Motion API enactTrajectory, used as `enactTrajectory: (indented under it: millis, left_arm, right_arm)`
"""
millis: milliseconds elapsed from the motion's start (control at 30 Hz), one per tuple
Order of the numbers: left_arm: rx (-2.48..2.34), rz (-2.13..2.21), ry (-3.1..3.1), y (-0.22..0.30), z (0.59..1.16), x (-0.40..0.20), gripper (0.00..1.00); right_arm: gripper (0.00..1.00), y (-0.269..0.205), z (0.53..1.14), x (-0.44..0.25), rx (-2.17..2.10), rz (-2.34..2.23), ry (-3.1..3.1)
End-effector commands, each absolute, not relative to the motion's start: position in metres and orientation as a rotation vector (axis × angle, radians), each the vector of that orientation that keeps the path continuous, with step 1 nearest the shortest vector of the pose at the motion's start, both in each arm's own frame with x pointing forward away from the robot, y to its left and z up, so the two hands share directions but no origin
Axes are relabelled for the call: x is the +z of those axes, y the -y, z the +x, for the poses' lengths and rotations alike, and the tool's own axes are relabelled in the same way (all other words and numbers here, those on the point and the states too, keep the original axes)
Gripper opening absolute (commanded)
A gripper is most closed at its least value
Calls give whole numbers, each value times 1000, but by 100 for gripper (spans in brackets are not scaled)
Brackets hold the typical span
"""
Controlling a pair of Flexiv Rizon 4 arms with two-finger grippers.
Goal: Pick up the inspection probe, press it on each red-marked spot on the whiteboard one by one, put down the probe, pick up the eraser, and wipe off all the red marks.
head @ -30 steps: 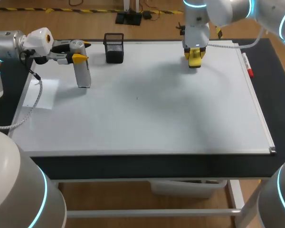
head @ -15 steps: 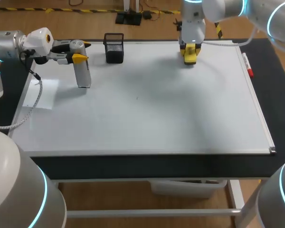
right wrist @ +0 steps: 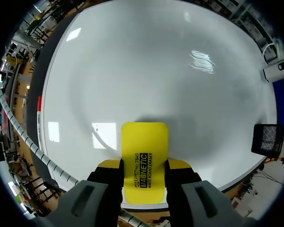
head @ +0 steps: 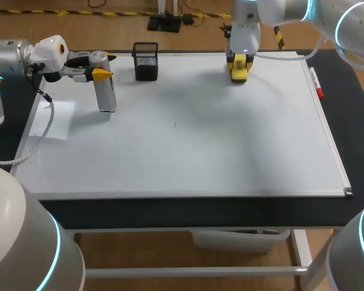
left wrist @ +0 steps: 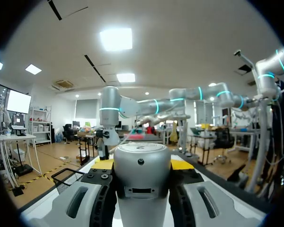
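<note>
The grey inspection probe (head: 107,94) stands upright on the whiteboard (head: 188,139) near its far left corner. My left gripper (head: 103,65) is shut on the probe's top. In the left wrist view the probe's round silver head (left wrist: 142,165) fills the gap between the fingers. My right gripper (head: 239,65) is shut on the yellow eraser (head: 238,75) at the board's far edge. From the right wrist, the eraser (right wrist: 143,158) lies flat on the board (right wrist: 156,71) between the fingers. I see no red marks on the board.
A black mesh basket (head: 145,60) stands on the far edge of the board, between the two grippers, and shows in the right wrist view (right wrist: 267,140). A red marker (head: 316,83) lies along the board's right edge. A white sheet (head: 56,118) lies under my left arm.
My right gripper has slid the eraser left and toward the board's far edge. The left arm and the probe have not moved.
</note>
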State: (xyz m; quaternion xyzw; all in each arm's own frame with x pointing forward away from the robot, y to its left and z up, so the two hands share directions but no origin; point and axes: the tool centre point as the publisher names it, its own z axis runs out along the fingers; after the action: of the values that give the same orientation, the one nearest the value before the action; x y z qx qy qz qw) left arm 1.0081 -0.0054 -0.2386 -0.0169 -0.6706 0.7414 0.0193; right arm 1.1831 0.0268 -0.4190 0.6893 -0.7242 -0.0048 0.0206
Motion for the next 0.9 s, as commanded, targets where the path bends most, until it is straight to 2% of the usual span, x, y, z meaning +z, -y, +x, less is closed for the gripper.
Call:
enactTrajectory:
  millis: [33, 900]
  left_arm:
    - [2299, -55, 2081, 5, 1009, -237, 0]
    - [2299, -55, 2081, 5, 1009, -237, 0]
  right_arm:
    - [0, -29, 1189, -423, -26, 2129, 2231]
    - [0, -37, 1190, -431, -53, 2133, 2193]
